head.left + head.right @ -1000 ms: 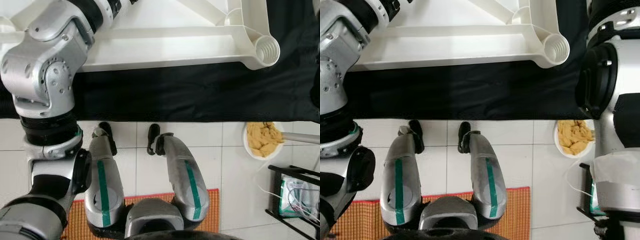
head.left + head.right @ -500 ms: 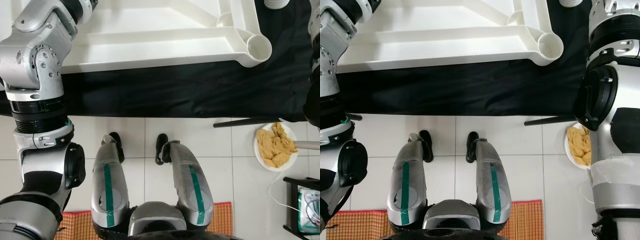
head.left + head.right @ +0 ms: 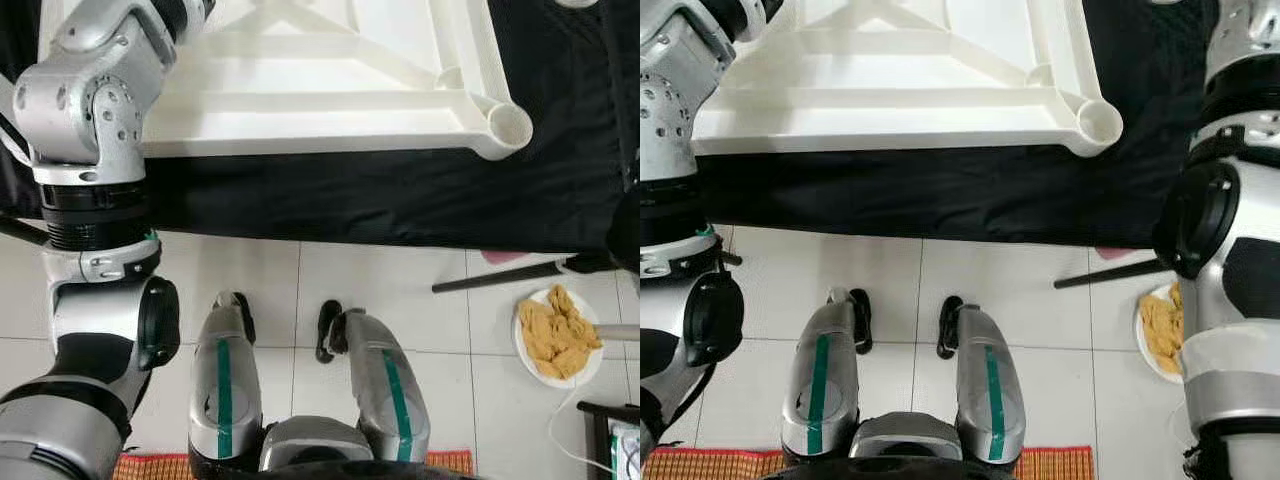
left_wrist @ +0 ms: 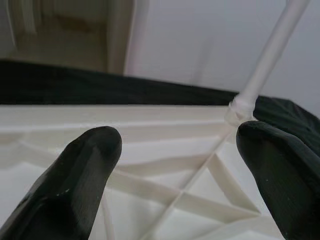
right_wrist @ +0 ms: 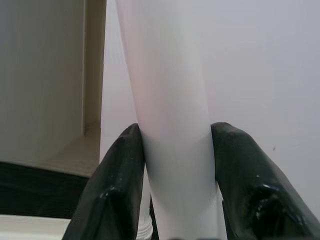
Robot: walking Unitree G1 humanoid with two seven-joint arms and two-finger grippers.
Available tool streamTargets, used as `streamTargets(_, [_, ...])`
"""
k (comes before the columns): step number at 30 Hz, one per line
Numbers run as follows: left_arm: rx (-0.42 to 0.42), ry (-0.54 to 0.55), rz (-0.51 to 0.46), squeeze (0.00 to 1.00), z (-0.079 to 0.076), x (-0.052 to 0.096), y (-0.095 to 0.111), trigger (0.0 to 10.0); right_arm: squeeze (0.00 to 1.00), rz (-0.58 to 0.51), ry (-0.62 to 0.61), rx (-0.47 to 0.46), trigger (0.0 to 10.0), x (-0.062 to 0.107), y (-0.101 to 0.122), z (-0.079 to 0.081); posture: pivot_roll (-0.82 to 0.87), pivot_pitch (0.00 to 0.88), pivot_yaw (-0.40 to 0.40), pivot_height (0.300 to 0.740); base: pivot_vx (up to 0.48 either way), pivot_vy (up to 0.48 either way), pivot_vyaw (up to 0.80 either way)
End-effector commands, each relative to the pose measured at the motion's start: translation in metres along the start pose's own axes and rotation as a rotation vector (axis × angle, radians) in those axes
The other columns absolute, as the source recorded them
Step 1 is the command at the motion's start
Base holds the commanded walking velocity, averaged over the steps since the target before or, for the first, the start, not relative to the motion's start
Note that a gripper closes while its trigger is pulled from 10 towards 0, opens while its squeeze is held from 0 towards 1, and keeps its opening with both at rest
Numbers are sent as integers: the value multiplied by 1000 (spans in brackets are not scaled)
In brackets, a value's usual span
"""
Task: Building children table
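Upturned tabletop near the black cloth's front edge

The white tabletop [image 3: 330, 90] lies underside up, its corner socket [image 3: 509, 122] free. The left gripper [image 4: 175, 165] hovers spread wide above the ribs; the right gripper [image 5: 172, 200] clamps a white leg [image 5: 167, 100].

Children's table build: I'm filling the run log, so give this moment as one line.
stage: leg fitting | right end effector: shut on white leg | left end effector: open above upturned tabletop | near corner socket: empty

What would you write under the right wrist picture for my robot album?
The right gripper clamps its two black fingers around a white table leg.
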State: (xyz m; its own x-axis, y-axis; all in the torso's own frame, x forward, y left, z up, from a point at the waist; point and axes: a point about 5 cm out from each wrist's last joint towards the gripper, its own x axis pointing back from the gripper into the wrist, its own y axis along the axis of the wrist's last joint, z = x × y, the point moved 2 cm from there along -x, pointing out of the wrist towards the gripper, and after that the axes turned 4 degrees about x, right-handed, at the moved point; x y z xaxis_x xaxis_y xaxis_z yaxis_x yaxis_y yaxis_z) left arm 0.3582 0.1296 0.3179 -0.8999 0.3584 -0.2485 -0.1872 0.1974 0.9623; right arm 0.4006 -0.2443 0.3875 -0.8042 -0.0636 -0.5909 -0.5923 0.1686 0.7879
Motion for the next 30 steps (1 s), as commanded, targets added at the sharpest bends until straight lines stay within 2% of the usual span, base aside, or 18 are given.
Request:
streamTargets(1, [7, -116, -3, 0, -13, -1, -3, 10000, 0, -1, -31, -29, 10000, 5, -2, -4, 111, 45, -66, 740, 0, 0, 0])
streamTargets(4, [24, -158, -15, 16, -18, 0, -4, 10000, 0, 6, -22, -51, 10000, 12, -11, 3, 109, 35, -57, 740, 0, 0, 0])
streamTargets(5, [39, -183, -21, 1000, -21, 1, -5, 10000, 0, 12, -15, -66, 10000, 17, -17, 8, 110, 33, -58, 740, 0, 0, 0])
streamTargets(6, [39, -183, -21, 1000, -21, 1, -5, 10000, 0, 12, -15, -66, 10000, 17, -17, 8, 110, 33, -58, 740, 0, 0, 0])
streamTargets(8, [103, -249, -17, 1000, -32, 2, -8, 10000, 0, 36, 29, -122, 10000, 31, -33, 24, 114, 28, -63, 740, 0, 0, 0])
streamTargets(9, [103, -249, -17, 1000, -32, 2, -8, 10000, 0, 36, 29, -122, 10000, 31, -33, 24, 114, 28, -63, 740, 0, 0, 0])
streamTargets(13, [138, -349, -31, 1000, -50, 5, -9, 10000, 0, 47, 115, -207, 10000, 46, -47, 52, 130, 17, -71, 740, 0, 0, 0])
streamTargets(18, [164, -412, -41, 1000, -60, 8, -7, 10000, 0, 45, 162, -235, 10000, 52, -49, 66, 138, 13, -73, 740, 0, 0, 0])
streamTargets(21, [110, -547, -49, 1000, -79, 14, -3, 10000, 0, 49, 217, -275, 10000, 55, -48, 82, 155, 0, -80, 740, 0, 0, 0])
streamTargets(22, [110, -547, -49, 1000, -79, 14, -3, 10000, 0, 49, 217, -275, 10000, 55, -48, 82, 155, 0, -80, 740, 0, 0, 0])
streamTargets(25, [84, -628, -44, 1000, -93, 16, -2, 10000, 0, 45, 291, -289, 10000, 58, -44, 94, 160, 0, -84, 740, 0, 0, 0])
streamTargets(26, [84, -658, -40, 0, -98, 15, -1, 10000, 0, 40, 324, -293, 10000, 59, -42, 98, 161, 0, -85, 740, 0, 0, 0])
streamTargets(30, [125, -738, -42, 0, -111, 15, 5, 10000, 0, 33, 387, -290, 10000, 61, -39, 105, 163, 0, -88, 740, 0, 0, 0])
